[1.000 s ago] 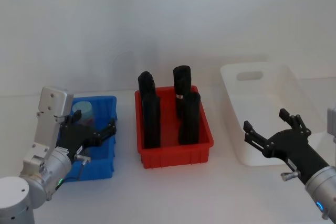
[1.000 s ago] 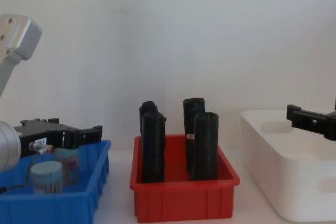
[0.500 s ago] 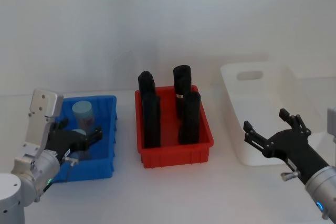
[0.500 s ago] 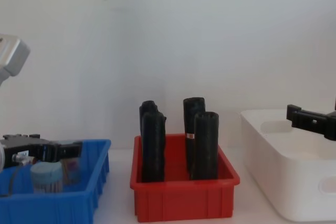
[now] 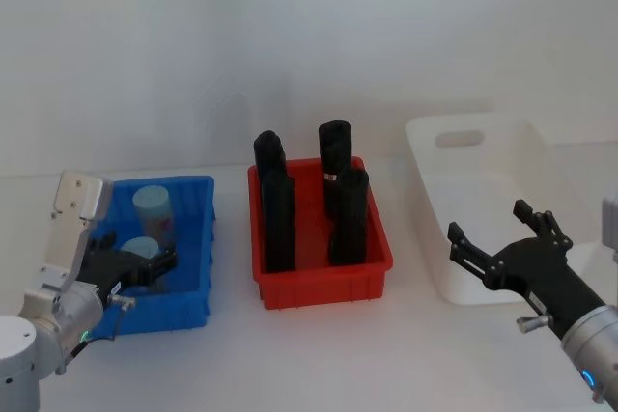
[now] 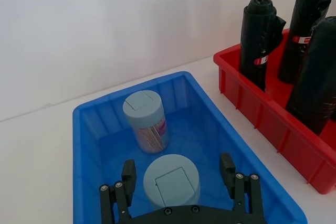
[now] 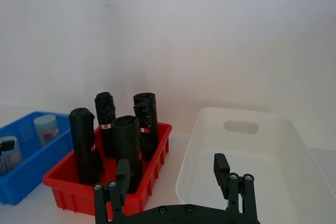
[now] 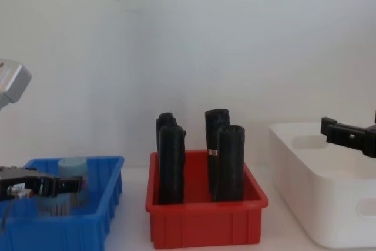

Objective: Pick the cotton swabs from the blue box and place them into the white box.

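The white box (image 5: 502, 132) is sitting at the far right with my right gripper (image 5: 488, 221) hovering at its near left corner, fingers spread apart, and the red bin (image 5: 323, 288) is standing in the middle. In the blue box (image 5: 164, 311) at the left, two swab tubs are standing upright. My left gripper (image 6: 177, 167) is straddling the near tub (image 6: 171, 179), fingers apart on either side and not gripping it.
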Motion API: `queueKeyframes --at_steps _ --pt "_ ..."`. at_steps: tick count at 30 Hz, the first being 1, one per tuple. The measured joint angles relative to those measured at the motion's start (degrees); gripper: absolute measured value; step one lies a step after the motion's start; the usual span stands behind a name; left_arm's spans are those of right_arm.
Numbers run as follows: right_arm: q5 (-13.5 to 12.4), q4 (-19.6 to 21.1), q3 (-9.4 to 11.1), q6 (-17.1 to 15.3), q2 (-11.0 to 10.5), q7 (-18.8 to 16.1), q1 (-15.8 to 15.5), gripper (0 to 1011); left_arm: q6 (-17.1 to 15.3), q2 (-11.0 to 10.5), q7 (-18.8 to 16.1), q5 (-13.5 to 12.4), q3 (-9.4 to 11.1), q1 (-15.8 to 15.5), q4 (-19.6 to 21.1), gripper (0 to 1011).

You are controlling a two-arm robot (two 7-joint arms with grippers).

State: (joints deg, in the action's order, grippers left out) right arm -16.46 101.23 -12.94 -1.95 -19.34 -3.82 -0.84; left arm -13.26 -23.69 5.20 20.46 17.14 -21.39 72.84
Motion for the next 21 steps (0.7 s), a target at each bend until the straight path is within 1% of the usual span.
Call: queueKeyframes --at_steps 2,9,11,12,15,16,17,18,20,21 --pt "0.0 0.0 0.0 0.0 0.0 0.0 0.0 1002 -0.05 0.18 0.32 -0.15 -0.08 -0.46 -1.08 1004" --pt "0.0 0.0 0.0 0.0 0.0 0.0 0.0 1002 -0.07 0.46 0.99 -0.25 -0.26 -1.18 -2.7 990" --pt "0.0 0.0 0.0 0.0 0.0 0.0 0.0 1002 -0.05 0.54 1.23 -0.23 -0.34 -1.39 -3.19 953" --pt "0.0 0.0 0.0 0.0 0.0 0.0 0.0 1002 -0.01 0.6 1.41 -0.17 -0.4 -1.53 -3.52 913" --pt "0.0 0.0 0.0 0.0 0.0 0.0 0.0 1002 0.15 0.65 1.69 -0.03 -0.5 -1.67 -3.89 865" --pt "0.0 0.0 0.0 0.0 0.0 0.0 0.0 1002 0.25 0.68 1.85 0.1 -0.58 -1.74 -4.12 814" --pt "0.0 0.0 0.0 0.0 0.0 0.0 0.0 1002 0.31 0.69 1.93 0.16 -0.62 -1.78 -4.21 796" --pt "0.0 0.0 0.0 0.0 0.0 0.0 0.0 1002 0.41 0.7 2.09 0.3 -0.67 -1.83 -4.32 741" --pt "0.0 0.0 0.0 0.0 0.0 0.0 0.0 1002 0.5 0.7 2.27 0.44 -0.73 -1.85 -4.42 729" --pt "0.0 0.0 0.0 0.0 0.0 0.0 0.0 1002 0.52 0.71 2.32 0.5 -0.77 -1.86 -4.44 683"
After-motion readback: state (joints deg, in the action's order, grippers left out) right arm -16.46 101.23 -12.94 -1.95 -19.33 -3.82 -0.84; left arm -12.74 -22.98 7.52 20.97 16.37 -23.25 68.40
